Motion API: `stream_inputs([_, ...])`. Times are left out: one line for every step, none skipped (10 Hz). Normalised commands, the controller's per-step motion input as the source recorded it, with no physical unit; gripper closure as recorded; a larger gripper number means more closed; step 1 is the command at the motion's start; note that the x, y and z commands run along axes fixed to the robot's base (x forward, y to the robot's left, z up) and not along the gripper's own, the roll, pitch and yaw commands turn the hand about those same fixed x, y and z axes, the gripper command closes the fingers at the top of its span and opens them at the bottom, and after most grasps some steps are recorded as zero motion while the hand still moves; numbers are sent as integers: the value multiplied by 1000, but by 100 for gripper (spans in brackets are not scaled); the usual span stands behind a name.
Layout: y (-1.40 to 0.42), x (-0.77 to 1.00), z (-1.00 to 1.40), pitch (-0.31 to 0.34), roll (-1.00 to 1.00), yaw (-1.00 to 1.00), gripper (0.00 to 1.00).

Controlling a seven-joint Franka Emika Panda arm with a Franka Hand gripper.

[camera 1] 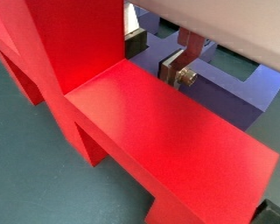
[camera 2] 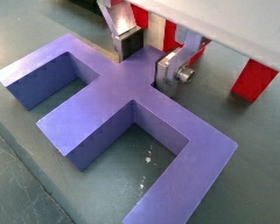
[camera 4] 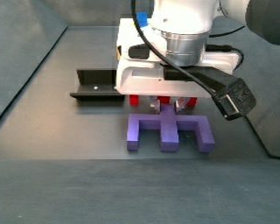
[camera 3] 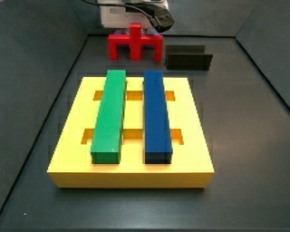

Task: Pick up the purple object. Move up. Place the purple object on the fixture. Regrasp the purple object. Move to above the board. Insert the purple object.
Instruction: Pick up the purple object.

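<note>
The purple object (camera 2: 119,114) lies flat on the dark floor with its stem pointing towards the red piece. In a side view the purple object (camera 4: 166,131) shows its crossbar and three legs in front of my hand. My gripper (camera 2: 149,59) stands straight down over it, a finger on each side of the stem. Both pads look pressed against the stem's sides. In a wrist view the gripper (camera 1: 157,54) shows beyond the red piece, with the purple object (camera 1: 224,92) below it. The fixture (camera 4: 94,85) stands apart to one side, and the board (camera 3: 75,136) lies nearer the camera.
A red piece (camera 3: 135,43) of similar shape stands right behind the purple object and fills a wrist view (camera 1: 143,114). The fixture (camera 3: 190,59) sits next to it. On the board lie a green bar (camera 3: 108,118) and a blue bar (camera 3: 158,118). Dark walls enclose the floor.
</note>
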Motion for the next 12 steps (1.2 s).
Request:
stream_inputs([0, 0, 0, 0, 0, 0, 100])
stream_inputs([0, 0, 0, 0, 0, 0, 100])
stream_inputs([0, 0, 0, 0, 0, 0, 100])
stream_inputs([0, 0, 0, 0, 0, 0, 100])
stream_inputs([0, 0, 0, 0, 0, 0, 100])
stream_inputs([0, 0, 0, 0, 0, 0, 100])
stream_inputs([0, 0, 0, 0, 0, 0, 100])
stream_inputs([0, 0, 0, 0, 0, 0, 100])
stream_inputs([0, 0, 0, 0, 0, 0, 100])
stream_inputs([0, 0, 0, 0, 0, 0, 100])
stream_inputs([0, 0, 0, 0, 0, 0, 100])
stream_inputs([0, 0, 0, 0, 0, 0, 100])
